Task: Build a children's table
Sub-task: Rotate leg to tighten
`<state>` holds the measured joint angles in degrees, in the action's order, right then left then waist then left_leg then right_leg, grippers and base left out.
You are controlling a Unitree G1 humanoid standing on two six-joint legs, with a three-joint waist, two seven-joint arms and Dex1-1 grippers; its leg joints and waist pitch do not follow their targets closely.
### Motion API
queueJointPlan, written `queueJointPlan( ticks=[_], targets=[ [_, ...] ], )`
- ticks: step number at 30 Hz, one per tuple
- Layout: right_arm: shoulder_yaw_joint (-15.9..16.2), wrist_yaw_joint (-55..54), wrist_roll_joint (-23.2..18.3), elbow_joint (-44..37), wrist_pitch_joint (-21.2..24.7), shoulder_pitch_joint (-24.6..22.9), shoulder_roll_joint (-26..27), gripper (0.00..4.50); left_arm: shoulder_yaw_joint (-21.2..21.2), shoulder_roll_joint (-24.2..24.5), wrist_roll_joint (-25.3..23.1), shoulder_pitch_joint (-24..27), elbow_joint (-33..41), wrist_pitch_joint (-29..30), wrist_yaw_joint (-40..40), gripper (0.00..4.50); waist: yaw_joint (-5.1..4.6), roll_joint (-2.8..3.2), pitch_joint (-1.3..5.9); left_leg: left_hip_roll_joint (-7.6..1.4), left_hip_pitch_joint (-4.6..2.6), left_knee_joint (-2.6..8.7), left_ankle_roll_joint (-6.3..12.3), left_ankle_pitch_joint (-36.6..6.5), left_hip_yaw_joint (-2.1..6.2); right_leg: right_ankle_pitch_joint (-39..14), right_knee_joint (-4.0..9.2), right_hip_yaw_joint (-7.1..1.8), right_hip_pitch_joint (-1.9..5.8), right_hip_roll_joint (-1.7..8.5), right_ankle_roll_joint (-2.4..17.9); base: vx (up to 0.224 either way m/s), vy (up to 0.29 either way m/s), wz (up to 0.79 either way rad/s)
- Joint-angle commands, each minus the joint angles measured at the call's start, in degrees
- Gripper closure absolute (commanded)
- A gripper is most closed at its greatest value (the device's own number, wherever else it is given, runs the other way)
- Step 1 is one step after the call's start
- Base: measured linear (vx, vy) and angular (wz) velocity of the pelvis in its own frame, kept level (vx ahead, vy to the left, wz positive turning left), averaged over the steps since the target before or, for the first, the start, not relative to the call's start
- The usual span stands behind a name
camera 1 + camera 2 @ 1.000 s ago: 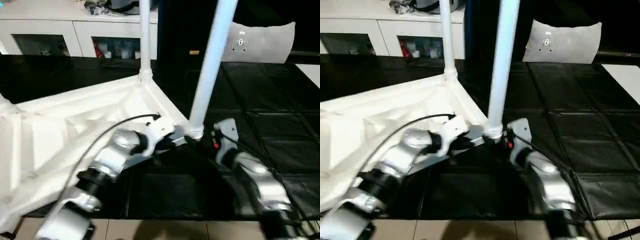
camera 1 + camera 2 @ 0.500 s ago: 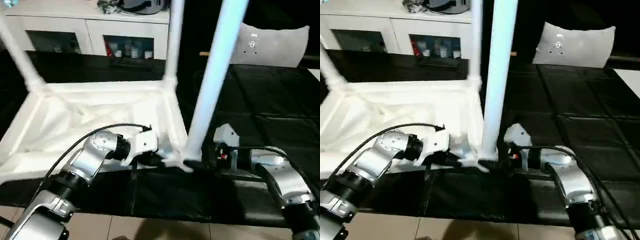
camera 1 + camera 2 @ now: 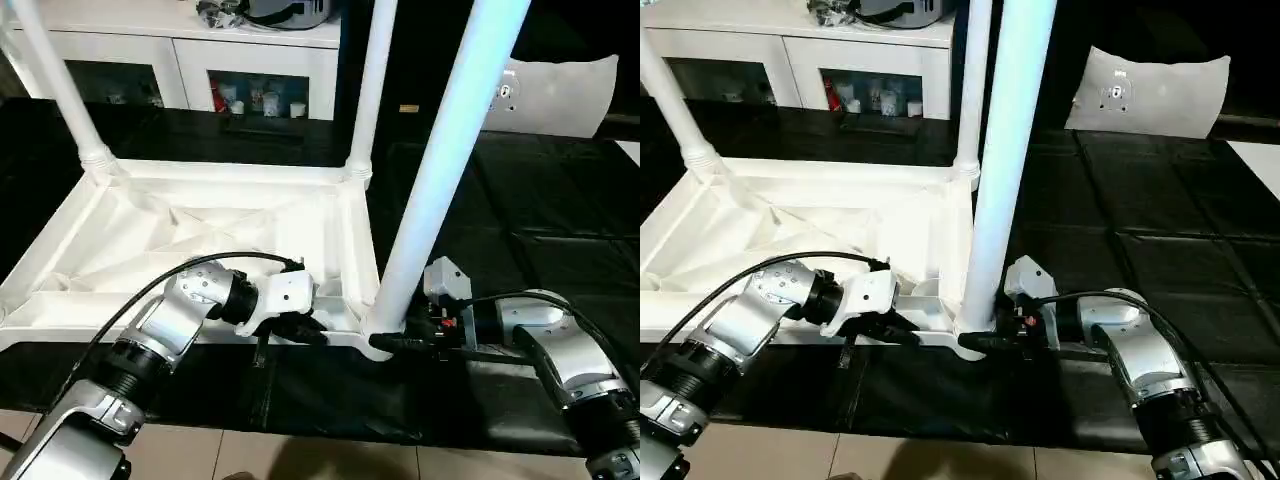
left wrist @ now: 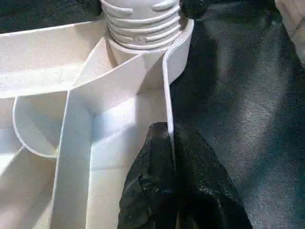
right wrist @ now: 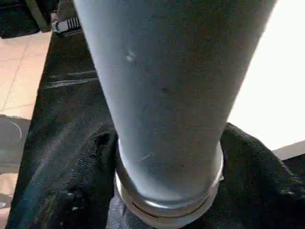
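Observation:
The white table top (image 3: 200, 225) lies upside down on the black mat, ribbed underside up. Three white legs stand in its corner sockets: far left (image 3: 60, 90), far right (image 3: 370, 90) and near right (image 3: 440, 170). My left gripper (image 3: 310, 335) is shut on the top's thin near rim wall, just left of the near right corner; its black fingers (image 4: 152, 191) sit on either side of that wall. My right gripper (image 3: 385, 343) is shut around the flared base of the near right leg (image 5: 167, 95), from the right.
A white cabinet with glass doors (image 3: 180, 60) runs along the back. A white cushion-like panel (image 3: 555, 90) leans at the back right. The black mat (image 3: 560, 220) extends to the right of the table top. Tiled floor (image 3: 300, 460) shows at the near edge.
The table top, tilted a second ago, now lies flat and square on the mat, and the far left leg has come into view. Both grippers kept their holds. The camera shifted too.

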<state>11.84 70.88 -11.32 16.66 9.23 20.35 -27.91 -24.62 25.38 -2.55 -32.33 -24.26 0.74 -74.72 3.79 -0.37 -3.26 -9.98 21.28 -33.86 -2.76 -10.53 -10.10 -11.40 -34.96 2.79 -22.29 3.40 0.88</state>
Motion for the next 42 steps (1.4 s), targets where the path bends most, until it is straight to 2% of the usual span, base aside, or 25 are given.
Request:
queueJointPlan(
  ticks=[1,6,10,11,12,15,17,18,19,20,22,24,28,29,30,31,32,33,34,35,37,38,39,40,42],
  targets=[
    [0.6,1.3,-0.5,0.2,0.2,0.6,-0.6,1.58,-2.4,0.3,-1.4,-0.2,1.1,-1.4,-2.1,4.5,-0.12,-0.6,3.66,-3.48,-0.8,3.69,3.92,-9.4,0.83,-10.0,4.06,-2.7,2.49,4.92,13.6,0.0,0.0,0.0],
    [0.6,2.4,-1.3,-0.3,1.2,0.4,-0.8,1.75,-2.5,0.2,-1.4,-0.3,0.7,-1.3,-2.2,4.5,-0.02,-0.71,3.69,-3.48,-0.8,3.62,3.99,-9.1,0.79,-9.9,4.02,-2.7,2.49,4.9,13.6,0.0,0.0,0.0],
    [0.0,3.0,-4.2,-1.8,4.9,-0.9,0.6,1.78,-2.2,0.1,-1.2,0.1,1.3,0.6,-1.9,4.5,0.14,-0.69,3.71,-3.54,-0.79,3.6,4.1,-8.6,0.76,-9.4,3.93,-2.7,2.5,4.92,13.7,0.0,0.0,0.0],
    [0.0,2.5,-4.5,-2.3,5.3,-1.3,1.0,1.78,-1.8,-0.3,-1.0,0.1,1.6,1.9,-1.0,4.5,0.15,-0.41,3.69,-3.52,-0.85,3.61,3.95,-8.7,0.79,-9.6,3.92,-2.69,2.45,4.89,13.7,0.0,0.0,0.0],
    [-0.1,1.6,-4.7,-3.0,5.8,-1.7,1.6,1.78,-1.5,-0.8,-0.8,0.2,1.9,3.3,0.1,4.5,0.11,-0.58,3.66,-3.5,-0.83,3.64,3.82,-9.1,0.77,-10.0,4.02,-2.7,2.47,4.9,13.6,0.0,0.0,0.0],
    [-0.9,-5.0,-4.2,-5.3,8.8,-3.3,4.7,1.78,0.2,-3.6,-0.4,-0.2,2.6,9.1,5.2,4.5,0.18,-0.27,3.33,-3.55,-1.16,3.91,2.65,-11.0,0.81,-13.3,4.43,-2.81,2.19,4.87,13.1,0.0,0.0,0.0],
    [-1.5,-12.0,-2.4,-5.7,10.3,-3.7,7.7,1.78,1.5,-5.9,-0.4,-0.8,2.5,12.7,9.1,4.5,-0.18,-0.31,3.11,-3.36,-1.29,4.19,1.15,-13.6,1.05,-18.2,4.85,-2.67,2.15,4.89,12.2,0.0,0.0,0.0],
    [-1.9,-15.7,-1.3,-5.4,10.7,-3.6,9.3,1.79,2.0,-7.2,-0.6,-1.2,2.2,14.1,11.4,4.5,-0.51,-0.36,3.03,-3.17,-1.39,4.19,0.39,-15.4,1.19,-22.4,5.36,-2.6,2.1,5.03,10.8,0.0,0.0,0.0],
    [-2.4,-19.4,-0.5,-5.2,11.5,-3.5,11.1,1.79,2.7,-8.6,-0.8,-1.6,1.9,15.4,13.8,4.5,-0.73,-0.22,3.0,-3.22,-1.38,4.22,-0.02,-15.9,1.25,-23.4,5.39,-2.69,2.03,5.03,10.3,0.0,0.0,0.0],
    [-3.1,-23.2,0.1,-4.7,12.0,-3.3,13.0,1.79,3.4,-10.2,-1.1,-2.2,1.3,16.6,16.6,4.5,-1.34,-0.33,2.84,-3.02,-1.5,4.29,-0.87,-17.6,1.44,-26.8,5.84,-2.56,1.62,4.92,9.1,0.0,0.0,0.0],
    [-3.1,-23.2,0.1,-4.7,12.0,-3.3,13.0,1.79,3.4,-10.2,-1.1,-2.2,1.3,16.6,16.6,4.5,-1.8,-0.44,3.03,-3.01,-1.23,4.32,-0.6,-18.0,1.7,-27.6,6.03,-2.5,1.91,5.09,8.1,0.0,0.0,0.0],
    [-3.1,-23.2,0.1,-4.7,12.0,-3.3,13.0,1.79,3.4,-10.2,-1.1,-2.2,1.3,16.6,16.6,4.5,-2.21,-0.37,3.05,-3.05,-1.03,4.3,0.14,-17.7,1.66,-25.7,5.99,-2.64,1.84,4.96,8.3,0.0,0.0,0.0],
    [-3.7,-26.3,0.5,-4.2,12.3,-3.0,14.6,1.79,4.0,-11.5,-1.3,-2.7,0.8,17.6,18.8,4.5,-2.2,-0.28,3.08,-3.05,-1.02,4.12,1.04,-16.1,1.32,-22.2,5.76,-2.84,1.73,4.87,9.7,0.0,0.0,0.0],
    [-7.0,-40.2,2.4,1.1,11.7,0.8,21.9,1.79,7.3,-19.6,-2.0,-7.2,-6.1,18.6,33.0,4.5,-2.19,0.16,3.11,-3.06,-1.07,4.14,0.7,-16.0,1.38,-21.5,5.58,-2.82,1.68,4.81,10.1,0.0,0.0,0.0],
    [-7.3,-41.5,2.7,1.6,11.3,1.2,22.5,1.44,7.5,-20.4,-2.1,-7.8,-6.9,18.5,34.3,4.5,-2.75,-0.05,3.05,-2.7,-1.33,3.82,-0.62,-17.1,1.16,-22.7,5.76,-2.68,1.05,4.58,10.8,0.0,0.0,0.0],
    [-7.8,-44.8,3.9,2.7,10.1,1.8,24.0,1.24,7.8,-22.2,-2.5,-9.1,-9.0,18.0,37.1,4.5,-2.56,-0.26,3.37,-2.67,-1.5,3.82,-1.14,-17.2,1.52,-23.6,5.74,-2.45,1.5,4.78,10.4,0.0,0.0,0.0],
    [-7.8,-44.8,3.9,2.7,10.1,1.8,24.0,1.24,7.8,-22.2,-2.5,-9.1,-9.0,18.0,37.1,4.5,-2.12,-0.19,3.67,-2.83,-0.94,3.88,-0.35,-13.6,1.47,-19.0,5.53,-2.74,1.97,4.9,10.1,0.0,0.0,0.0],
    [-7.9,-44.6,4.1,2.1,9.8,1.4,23.7,1.1,7.3,-21.6,-2.9,-9.0,-8.7,17.9,36.2,4.5,-1.98,-0.1,3.63,-2.92,-0.82,3.89,0.23,-12.8,1.37,-16.5,5.34,-2.81,2.02,4.8,10.5,0.0,0.0,0.0],
    [-8.1,-44.4,4.0,1.7,9.9,1.1,23.7,1.1,7.1,-21.3,-3.1,-8.9,-8.4,17.9,35.8,4.5,-2.08,-0.04,3.75,-2.8,-0.25,3.87,1.32,-10.9,1.31,-11.7,4.83,-2.81,2.55,4.73,11.2,0.0,0.0,0.0],
    [-8.5,-44.1,3.6,1.0,10.2,0.6,23.5,0.91,6.9,-20.7,-3.4,-8.6,-8.0,18.1,35.1,4.5,-2.11,-0.12,4.03,-2.83,-0.21,3.62,2.34,-8.8,1.24,-7.4,4.39,-2.8,2.75,4.74,11.9,0.059,-0.002,-0.02],
    [-9.0,-42.7,3.4,-1.1,9.7,-0.8,22.2,0.72,6.9,-18.9,-4.2,-7.6,-6.9,18.2,32.9,4.5,-2.15,0.0,4.14,-2.77,-0.22,3.38,3.53,-7.2,1.13,-3.8,4.1,-2.84,2.83,4.72,12.8,0.056,-0.012,-0.01],
    [-9.1,-42.3,3.5,-1.6,9.5,-1.2,21.8,0.72,6.9,-18.4,-4.4,-7.3,-6.5,18.2,32.3,4.5,-1.97,0.23,4.42,-2.64,0.05,3.08,5.24,-4.7,1.06,0.5,3.57,-2.83,3.23,4.81,13.8,0.0,0.0,0.0],
    [-9.2,-41.8,3.4,-2.0,9.2,-1.4,21.5,0.66,6.9,-18.0,-4.4,-7.0,-6.3,18.2,31.8,4.5,-2.03,0.08,4.5,-2.57,0.22,2.98,5.71,-3.9,1.0,1.8,3.5,-2.8,3.3,4.73,13.9,0.0,0.0,0.0],
    [-9.2,-41.1,3.3,-2.7,8.9,-1.9,20.8,0.59,6.6,-17.1,-4.5,-6.6,-6.0,17.6,30.8,4.5,-1.96,0.22,4.55,-2.63,0.29,2.92,6.3,-2.8,1.05,3.7,3.33,-2.71,3.23,4.68,14.3,0.0,0.0,0.0],
    [-9.3,-39.9,3.6,-3.5,7.8,-2.5,19.4,0.31,6.2,-15.7,-4.8,-6.0,-6.4,16.5,29.6,4.5,-1.96,0.34,4.34,-2.75,0.07,2.95,6.49,-4.2,0.93,2.4,3.59,-2.61,3.0,4.56,14.8,0.0,0.0,0.0]
  ],
)
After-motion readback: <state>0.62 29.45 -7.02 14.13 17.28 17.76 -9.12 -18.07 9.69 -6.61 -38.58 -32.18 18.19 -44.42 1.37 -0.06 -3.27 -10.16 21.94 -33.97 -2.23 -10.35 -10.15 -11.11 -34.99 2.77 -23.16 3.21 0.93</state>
